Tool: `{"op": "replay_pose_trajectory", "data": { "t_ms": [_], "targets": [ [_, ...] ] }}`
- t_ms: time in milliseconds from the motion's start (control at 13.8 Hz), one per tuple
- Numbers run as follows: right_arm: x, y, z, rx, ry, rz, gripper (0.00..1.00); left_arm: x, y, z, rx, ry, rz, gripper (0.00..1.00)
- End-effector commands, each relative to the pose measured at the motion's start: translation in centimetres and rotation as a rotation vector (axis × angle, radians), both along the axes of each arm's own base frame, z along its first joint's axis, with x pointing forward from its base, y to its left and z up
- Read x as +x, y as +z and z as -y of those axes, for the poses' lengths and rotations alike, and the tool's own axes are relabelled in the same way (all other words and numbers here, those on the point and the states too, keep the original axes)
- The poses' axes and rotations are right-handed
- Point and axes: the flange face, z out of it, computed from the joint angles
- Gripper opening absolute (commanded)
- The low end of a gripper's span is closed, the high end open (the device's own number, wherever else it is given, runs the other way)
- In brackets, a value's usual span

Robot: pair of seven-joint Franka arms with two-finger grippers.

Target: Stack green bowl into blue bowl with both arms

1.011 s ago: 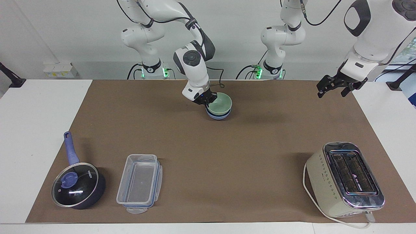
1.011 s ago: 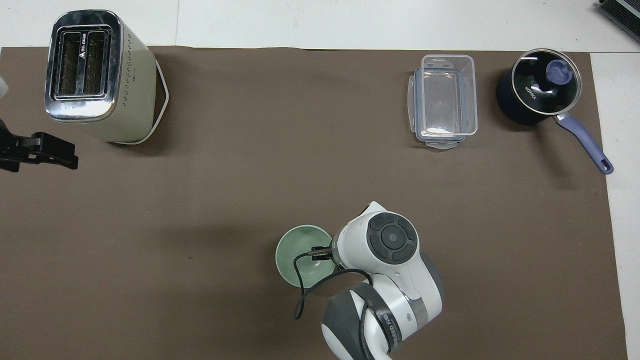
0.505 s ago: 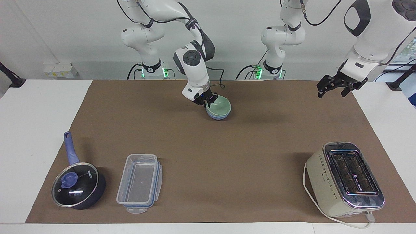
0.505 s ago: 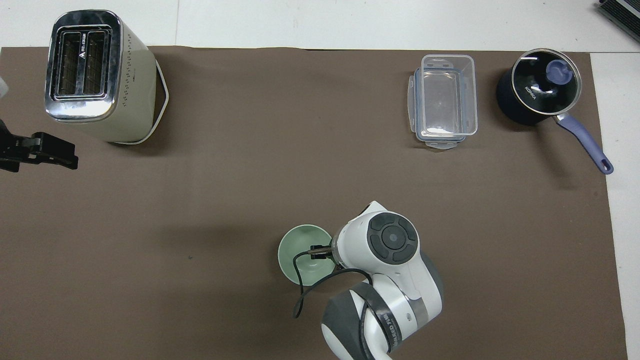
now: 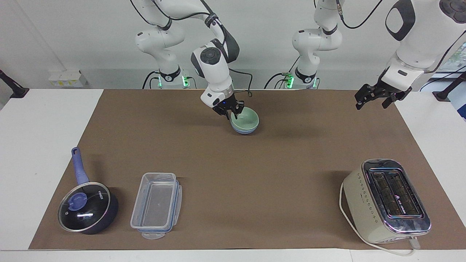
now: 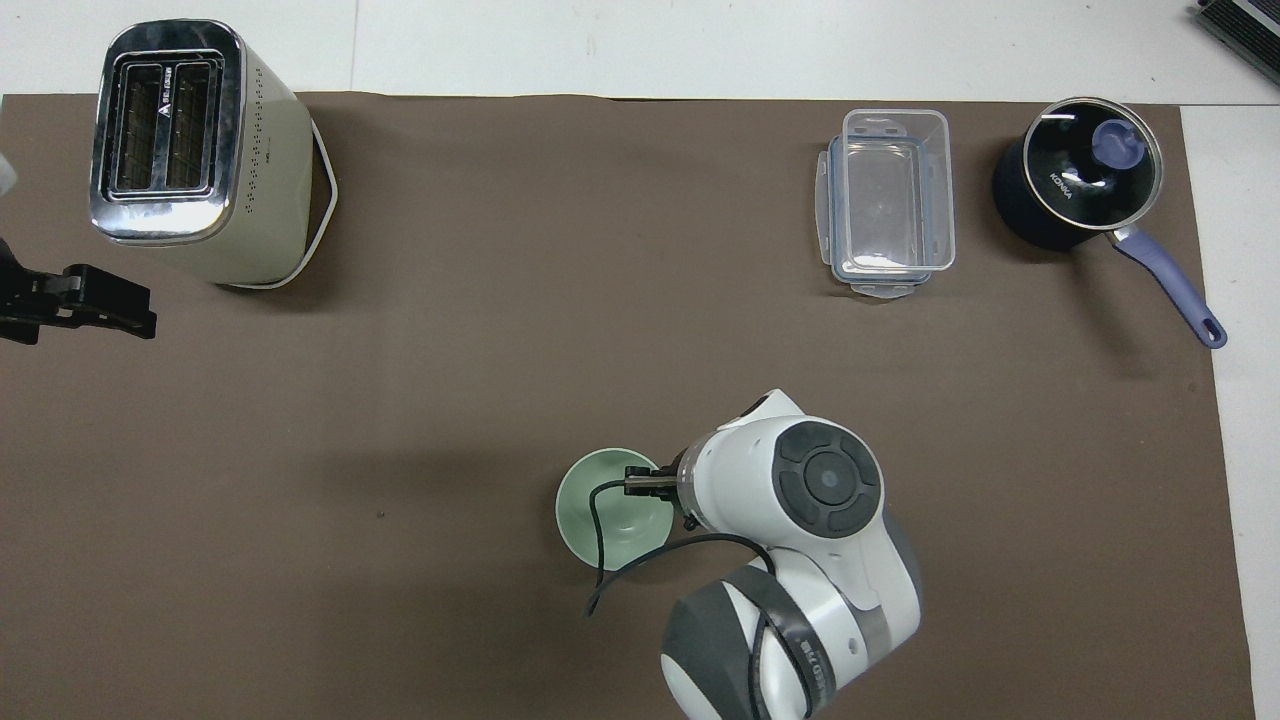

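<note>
Since a second ago your right gripper (image 5: 233, 113) has let the green bowl (image 5: 246, 119) drop fully into the blue bowl (image 5: 244, 131) and lifted a little; its fingers now stand apart astride the green rim, gripping nothing. You have two bowls, nested, directly under those fingers. Your left gripper (image 5: 375, 96) waits with fingers apart over the mat's (image 5: 255, 174) edge at its own end. Well away from both sit one toaster (image 5: 386, 200), one plastic box (image 5: 157, 205), one lidded saucepan (image 5: 87, 207).
</note>
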Motion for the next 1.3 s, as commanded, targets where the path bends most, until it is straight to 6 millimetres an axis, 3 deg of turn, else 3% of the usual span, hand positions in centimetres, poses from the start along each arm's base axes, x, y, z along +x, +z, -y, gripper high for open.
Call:
{"op": "replay_pose_trajectory", "data": {
  "t_ms": [0, 72, 217, 361, 722, 1083, 1227],
  "targets": [
    [0.8, 3.4, 4.4, 0.004, -0.057, 0.01, 0.62, 0.1, 0.5, -0.1, 0.019, -0.001, -0.006, 1.0],
    [1.4, 4.4, 6.4, -0.018, -0.056, 0.026, 0.63, 0.1, 0.5, -0.1, 0.019, -0.001, -0.006, 1.0],
    [2.7, 6.9, 10.7, -0.066, -0.058, 0.065, 0.76, 0.1, 0.5, -0.1, 0.019, -0.001, -0.006, 1.0],
    [4.1, 9.1, 14.6, -0.07, -0.053, 0.077, 0.77, 0.1, 0.5, -0.1, 0.019, -0.001, -0.006, 1.0],
    [8.7, 17.4, 24.8, -0.14, -0.097, 0.086, 0.99, 0.1, 0.5, -0.1, 0.019, -0.001, -0.006, 1.0],
    [10.1, 24.6, 29.6, -0.237, -0.14, 0.117, 1.0, 0.1, 0.5, -0.1, 0.019, -0.001, -0.006, 1.0],
    [10.6, 24.7, 30.4, -0.24, -0.118, 0.05, 1.0, 0.1, 0.5, -0.1, 0.019, -0.001, -0.006, 1.0]
  ]
}}
